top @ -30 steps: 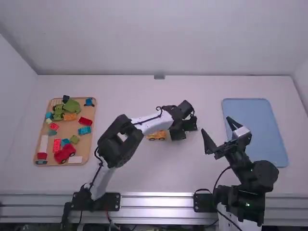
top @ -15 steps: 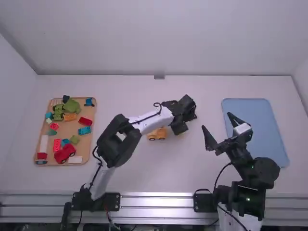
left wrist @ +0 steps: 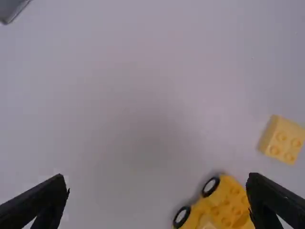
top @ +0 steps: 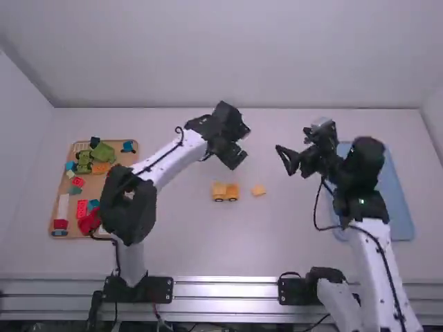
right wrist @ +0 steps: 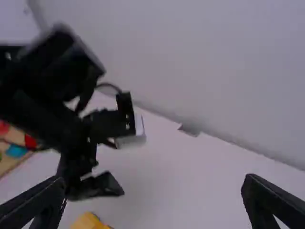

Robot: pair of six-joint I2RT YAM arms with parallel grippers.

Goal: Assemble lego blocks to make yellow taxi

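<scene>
Yellow taxi (top: 225,191) can be found around the middle of the worktop (top: 291,242), kinda to the right of a wooden tray (top: 53,225). Going left to right, that tray is filled with mixed pieces: a white piece (top: 63,206), red blocks (top: 82,209), a red toy car (top: 88,221) partly hidden by the left arm, green pieces (top: 104,153), an orange block (top: 101,167) and some blue bits (top: 128,146).

Next up is the taxi itself, sitting upright on its wheels, two of which can be seen along one side. Studs can be seen on top too, plus a paler bit partly cut off in the left wrist view.

The left tool (top: 242,144) is held over the worktop on the far side of the taxi, spread wide, with nothing gripped. A loose yellow block (top: 258,189) is set down just right of the taxi, not touching it, four studs facing up.

Further right, the right tool (top: 291,139) is held up off the worktop, also spread wide and empty. Last comes a blue mat (top: 401,207), partly covered by the right arm.
</scene>
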